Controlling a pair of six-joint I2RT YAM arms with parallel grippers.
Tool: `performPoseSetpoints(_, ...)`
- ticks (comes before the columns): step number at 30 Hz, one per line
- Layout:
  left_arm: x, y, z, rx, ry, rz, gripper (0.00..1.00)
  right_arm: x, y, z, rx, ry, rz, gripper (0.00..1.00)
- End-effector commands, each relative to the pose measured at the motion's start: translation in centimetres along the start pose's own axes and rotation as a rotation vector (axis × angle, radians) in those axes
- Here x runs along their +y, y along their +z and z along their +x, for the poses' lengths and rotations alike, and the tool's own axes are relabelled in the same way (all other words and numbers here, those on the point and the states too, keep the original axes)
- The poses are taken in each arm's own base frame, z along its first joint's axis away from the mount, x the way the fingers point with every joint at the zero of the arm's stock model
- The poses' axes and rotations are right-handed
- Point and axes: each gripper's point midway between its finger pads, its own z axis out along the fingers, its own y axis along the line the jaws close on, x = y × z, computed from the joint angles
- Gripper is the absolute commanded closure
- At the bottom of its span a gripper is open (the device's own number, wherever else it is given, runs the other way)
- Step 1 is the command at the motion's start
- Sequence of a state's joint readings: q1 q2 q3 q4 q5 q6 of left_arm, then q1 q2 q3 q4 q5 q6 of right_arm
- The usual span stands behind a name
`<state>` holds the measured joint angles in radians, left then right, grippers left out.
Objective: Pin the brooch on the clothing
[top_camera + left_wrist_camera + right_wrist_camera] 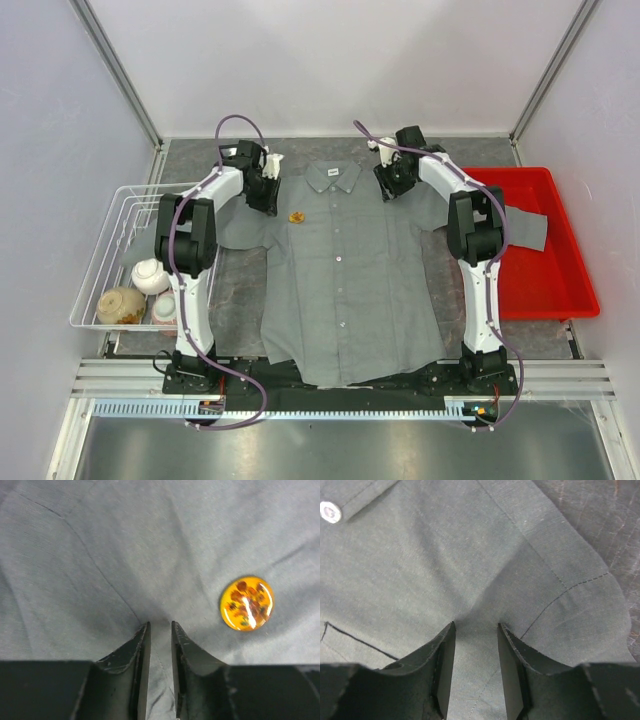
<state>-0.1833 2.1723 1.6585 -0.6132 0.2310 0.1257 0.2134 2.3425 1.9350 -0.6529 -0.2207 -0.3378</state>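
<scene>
The grey shirt point(350, 290) lies flat and face up on the table, collar at the far side. The orange-gold brooch point(297, 216) rests on its chest, left of the button row; the left wrist view shows it as a shiny round disc point(247, 603) on the cloth point(100, 555). My left gripper point(265, 195) is at the shirt's left shoulder, just left of the brooch, its jaws slightly open and empty. My right gripper point(392, 185) is at the right shoulder, jaws partly open and empty over the cloth point(470, 555).
A white wire basket point(100, 240) at the left holds a tan bowl point(121, 305) and a white cup point(150, 275). A red tray point(540, 270) stands at the right; the shirt's right sleeve point(525, 228) reaches into it. A pale button point(330, 512) shows near the collar.
</scene>
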Motion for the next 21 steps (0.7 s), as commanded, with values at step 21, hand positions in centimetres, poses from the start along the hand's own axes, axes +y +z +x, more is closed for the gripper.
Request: performPoseSetpoints(21, -4.8, -2.8, 7.4, 0.141, 0.346, 0.141, 0.60, 6.2, -4.1, 3.8, 0.075, -0.098, -0.229, 0.41)
